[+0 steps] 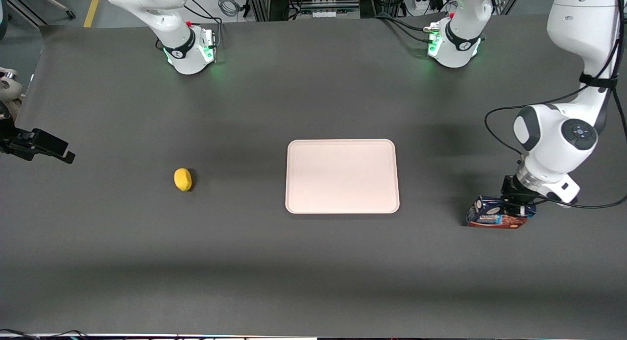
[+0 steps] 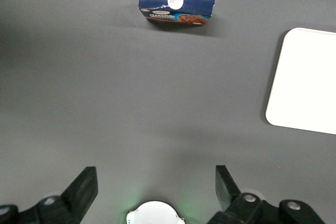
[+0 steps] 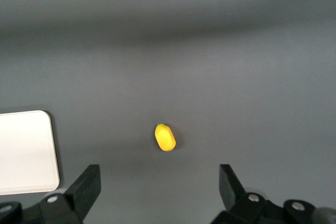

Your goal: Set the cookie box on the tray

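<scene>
The working arm's gripper point(image 1: 520, 199) hangs over the table point(image 1: 313, 261) toward its own end, well off to the side of the tray point(image 1: 342, 176). From where I stand it seems to sit just above the cookie box point(image 1: 497, 217), partly covering the box's upper edge, yet the wrist camera tells it better: the two dark fingers point(image 2: 83, 188) are spread wide with nothing but bare grey mat between them, and the cookie box point(image 2: 176, 7) lies clear of them, untouched.

The box is a slim dark blue carton with a round white logo and a brown cookie picture along its lower face (its top edge looks a little crumpled). It rests on the mat, apart from the tray, with open table between the two. In the wrist view a rounded corner of the tray point(image 2: 304, 80) shows off to one side of the box.

The tray itself is pale pinkish white, flat, with a low rim, lying near the middle of the table with nothing on it. A small yellow lump point(image 1: 182, 179) sits alone on the mat toward the parked arm's end, well apart from the tray.
</scene>
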